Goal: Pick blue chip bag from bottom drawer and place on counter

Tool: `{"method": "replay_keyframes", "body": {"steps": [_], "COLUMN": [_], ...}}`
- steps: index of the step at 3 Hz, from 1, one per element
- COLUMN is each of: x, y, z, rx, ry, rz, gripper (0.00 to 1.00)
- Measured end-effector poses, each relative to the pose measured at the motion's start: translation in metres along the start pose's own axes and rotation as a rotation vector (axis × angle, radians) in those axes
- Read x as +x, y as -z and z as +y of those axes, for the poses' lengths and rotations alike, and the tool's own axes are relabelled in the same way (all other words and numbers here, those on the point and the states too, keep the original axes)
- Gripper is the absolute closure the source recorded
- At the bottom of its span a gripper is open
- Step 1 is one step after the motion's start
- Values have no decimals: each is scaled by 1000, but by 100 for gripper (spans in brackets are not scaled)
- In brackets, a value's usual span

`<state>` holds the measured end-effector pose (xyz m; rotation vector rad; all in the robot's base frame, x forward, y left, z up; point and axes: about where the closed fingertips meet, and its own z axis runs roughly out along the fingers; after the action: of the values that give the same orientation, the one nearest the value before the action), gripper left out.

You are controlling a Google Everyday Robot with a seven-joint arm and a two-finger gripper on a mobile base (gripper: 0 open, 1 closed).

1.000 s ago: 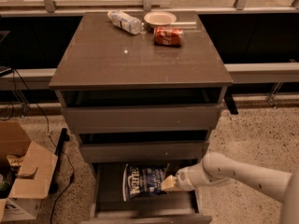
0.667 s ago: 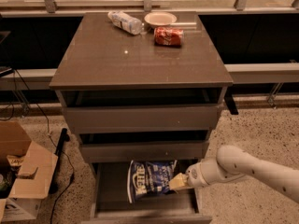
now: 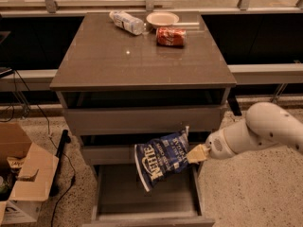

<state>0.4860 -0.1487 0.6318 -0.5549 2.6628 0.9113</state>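
The blue chip bag point(image 3: 162, 159), navy with white "Kettle" lettering, hangs in the air above the open bottom drawer point(image 3: 147, 197), in front of the middle drawer's front panel. My gripper point(image 3: 195, 154) comes in from the right on a white arm and is shut on the bag's right edge. The drawer beneath is pulled out and its floor shows bare. The counter point(image 3: 137, 56) is the glossy grey-brown cabinet top, well above the bag.
On the counter's far edge lie a clear plastic bottle point(image 3: 126, 21), a white bowl point(image 3: 162, 19) and a red soda can point(image 3: 171, 36) on its side. A cardboard box point(image 3: 21, 178) stands on the floor at the left. A black cable point(image 3: 61, 148) runs beside the cabinet.
My gripper has lifted the blue chip bag up out of the bottom drawer; the bag now hangs at the height of the middle drawer.
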Motion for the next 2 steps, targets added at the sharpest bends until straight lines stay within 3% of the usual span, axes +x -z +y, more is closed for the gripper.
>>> {"method": "replay_keyframes", "body": {"steps": [1,2], "x": [-40,-94], "y": [59,129], "z": [25,52], "rx": [139,301], "ry": [123,247], "rz": [-44,-131], "gripper": [100,100]}}
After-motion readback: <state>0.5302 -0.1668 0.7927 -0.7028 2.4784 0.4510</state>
